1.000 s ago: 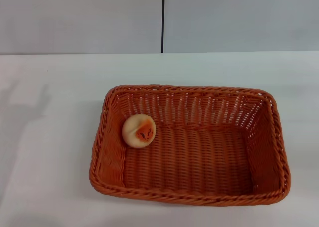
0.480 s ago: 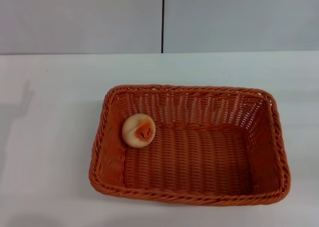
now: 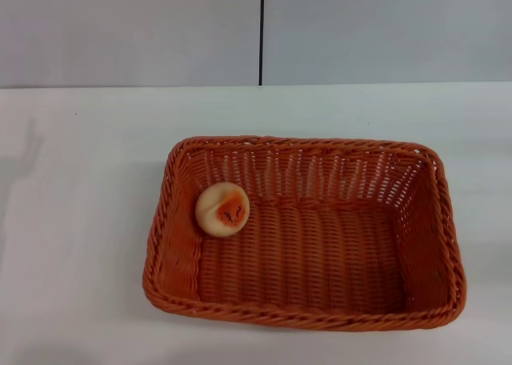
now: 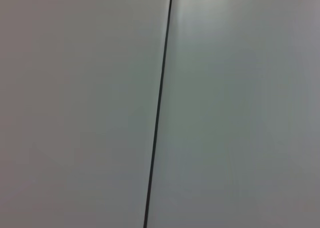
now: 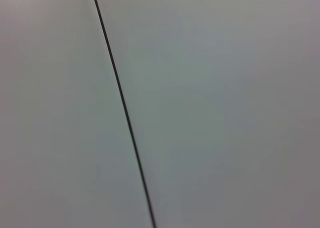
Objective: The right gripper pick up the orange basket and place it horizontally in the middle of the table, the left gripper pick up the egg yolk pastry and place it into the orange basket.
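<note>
Egg yolk pastry (image 3: 222, 210) sits inside the orange basket (image 3: 304, 317), on the woven floor at the basket's left end, close to the far left corner and leaning near the sloping side wall. Its orange, dark-speckled centre faces up and toward the head camera. The basket lies on the white table (image 3: 80, 221) with its long sides running left to right, roughly in the middle of the tabletop as the head view shows it, and upright with its braided rim unbroken all round.

Neither the left gripper nor the right gripper appears in any view. The head camera shows only the basket, the pastry and bare tabletop, with a faint shadow at the table's far left edge. Both wrist cameras show nothing but a pale grey wall (image 4: 240, 108) crossed by a thin dark seam (image 4: 158, 113), the same seam seen behind the table from the head camera. Whether either claw is released or clenched cannot be told, though judging by the scene neither is grasping anything that belongs to the task.

Both steps look finished: basket set lengthwise in the middle, pastry inside it. The task appears to be at its end. Any next move would call only for keeping the arms well clear of the basket, so that nothing knocks it askew or rolls the pastry.
</note>
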`<action>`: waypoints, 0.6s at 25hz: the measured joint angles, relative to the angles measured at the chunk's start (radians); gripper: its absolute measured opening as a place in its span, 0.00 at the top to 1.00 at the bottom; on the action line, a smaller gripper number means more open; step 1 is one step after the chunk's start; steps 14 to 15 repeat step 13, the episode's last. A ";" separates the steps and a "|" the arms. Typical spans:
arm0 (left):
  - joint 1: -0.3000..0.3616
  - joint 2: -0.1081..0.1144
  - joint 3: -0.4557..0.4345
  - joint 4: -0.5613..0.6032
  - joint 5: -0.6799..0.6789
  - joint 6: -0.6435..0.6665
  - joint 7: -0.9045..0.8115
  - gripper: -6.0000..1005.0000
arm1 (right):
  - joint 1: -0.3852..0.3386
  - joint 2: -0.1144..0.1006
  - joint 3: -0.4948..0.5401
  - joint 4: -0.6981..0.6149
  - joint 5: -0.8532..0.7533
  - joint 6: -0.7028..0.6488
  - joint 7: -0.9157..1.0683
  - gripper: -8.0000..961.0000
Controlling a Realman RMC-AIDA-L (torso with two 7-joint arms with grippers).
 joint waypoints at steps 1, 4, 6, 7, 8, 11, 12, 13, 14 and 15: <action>-0.003 0.000 -0.005 0.000 0.000 -0.005 0.000 0.18 | 0.008 0.000 0.017 0.006 0.000 0.000 -0.034 0.48; -0.020 0.000 -0.027 0.000 0.000 -0.038 0.001 0.18 | 0.040 -0.002 0.085 0.026 0.000 0.001 -0.153 0.48; -0.025 0.000 -0.034 0.000 0.000 -0.047 0.001 0.18 | 0.049 -0.003 0.106 0.027 0.000 0.004 -0.167 0.48; -0.025 0.000 -0.034 0.000 0.000 -0.047 0.001 0.18 | 0.049 -0.003 0.106 0.027 0.000 0.004 -0.167 0.48; -0.025 0.000 -0.034 0.000 0.000 -0.047 0.001 0.18 | 0.055 -0.004 0.118 0.028 0.000 0.008 -0.170 0.48; -0.047 0.003 -0.070 0.000 0.000 -0.085 0.029 0.18 | 0.067 -0.007 0.156 0.027 0.000 0.020 -0.172 0.48; -0.047 0.003 -0.070 0.000 0.000 -0.085 0.029 0.18 | 0.070 -0.008 0.168 0.026 0.000 0.024 -0.172 0.48; -0.047 0.003 -0.070 0.000 0.000 -0.085 0.029 0.18 | 0.072 -0.008 0.177 0.024 0.000 0.025 -0.173 0.48; -0.047 0.003 -0.070 0.000 0.000 -0.085 0.029 0.18 | 0.072 -0.008 0.177 0.024 0.000 0.025 -0.173 0.48; -0.047 0.003 -0.070 0.000 0.000 -0.085 0.029 0.18 | 0.072 -0.008 0.177 0.024 0.000 0.025 -0.173 0.48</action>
